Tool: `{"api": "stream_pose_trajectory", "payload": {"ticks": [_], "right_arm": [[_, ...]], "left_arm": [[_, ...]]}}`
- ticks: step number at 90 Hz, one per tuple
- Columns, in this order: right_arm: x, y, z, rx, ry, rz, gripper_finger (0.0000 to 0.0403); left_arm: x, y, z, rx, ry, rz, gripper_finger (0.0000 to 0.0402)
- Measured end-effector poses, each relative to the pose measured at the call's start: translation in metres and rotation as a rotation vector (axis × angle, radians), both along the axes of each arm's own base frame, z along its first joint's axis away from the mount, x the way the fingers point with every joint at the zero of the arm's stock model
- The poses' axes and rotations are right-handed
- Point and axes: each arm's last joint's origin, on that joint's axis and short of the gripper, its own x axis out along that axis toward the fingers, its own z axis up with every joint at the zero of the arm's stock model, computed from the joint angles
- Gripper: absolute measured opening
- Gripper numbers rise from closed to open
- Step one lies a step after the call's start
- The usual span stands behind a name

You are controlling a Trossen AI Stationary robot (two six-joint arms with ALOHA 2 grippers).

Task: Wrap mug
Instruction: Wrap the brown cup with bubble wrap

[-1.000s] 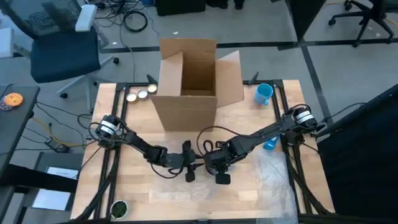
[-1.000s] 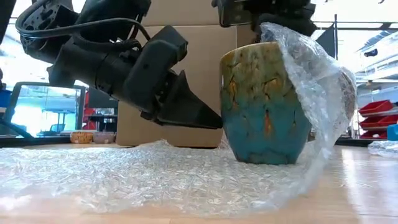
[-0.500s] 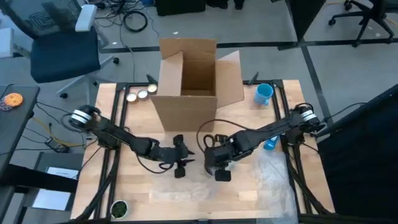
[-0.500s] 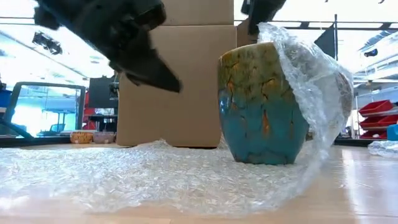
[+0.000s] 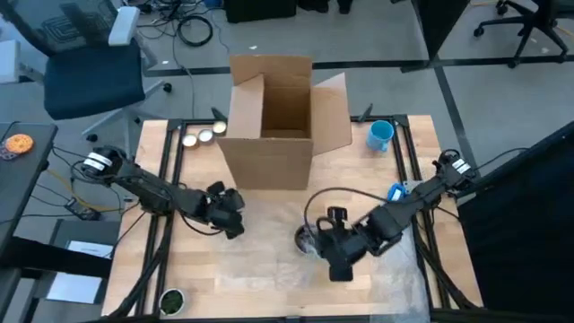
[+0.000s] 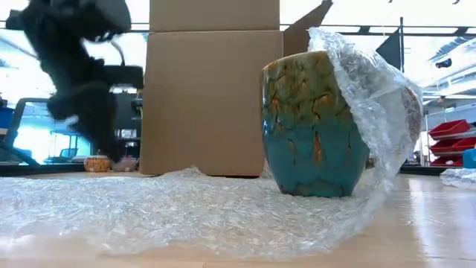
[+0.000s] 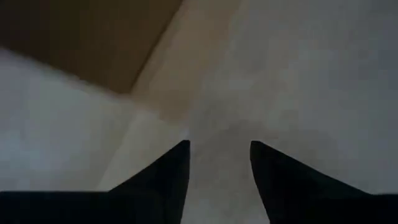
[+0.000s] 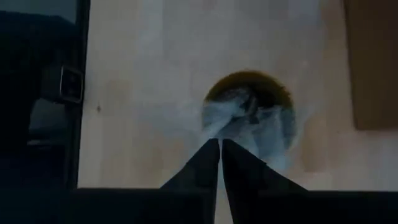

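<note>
Right gripper point(image 5: 334, 266): fingers pressed together, empty, near table's front edge, just beside the mug.
Mug point(image 6: 315, 123): teal, upright on bubble wrap point(image 6: 178, 212), wrap draped over its far side.
Left gripper point(image 5: 231, 226): fingers apart, empty, left of mug.
Cardboard box point(image 5: 273, 121): open, behind.

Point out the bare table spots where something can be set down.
Bare wood lies at the near left corner, bordered by the small dark round thing and the left tool. Another strip runs between the cardboard box and the blue cup. It is crowded around the mug, with bubble wrap and the right tool.
</note>
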Motion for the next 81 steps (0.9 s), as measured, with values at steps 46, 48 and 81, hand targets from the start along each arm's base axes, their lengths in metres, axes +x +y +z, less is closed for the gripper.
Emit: {"api": "stream_pose_trajectory", "payload": {"ticks": [46, 48, 81], "right_arm": [[0.005, 0.018, 0.003, 0.043, -0.127, 0.128, 0.0], [0.005, 0.019, 0.004, 0.042, -0.13, 0.134, 0.0], [0.004, 0.02, 0.004, 0.042, -0.128, 0.139, 0.0]], "left_arm": [[-0.005, 0.004, -0.027, -0.099, -0.209, 0.063, 0.0169], [-0.004, 0.004, -0.027, -0.105, -0.221, 0.056, 0.0158], [0.016, -0.01, -0.009, -0.166, -0.49, -0.029, 0.0002]]}}
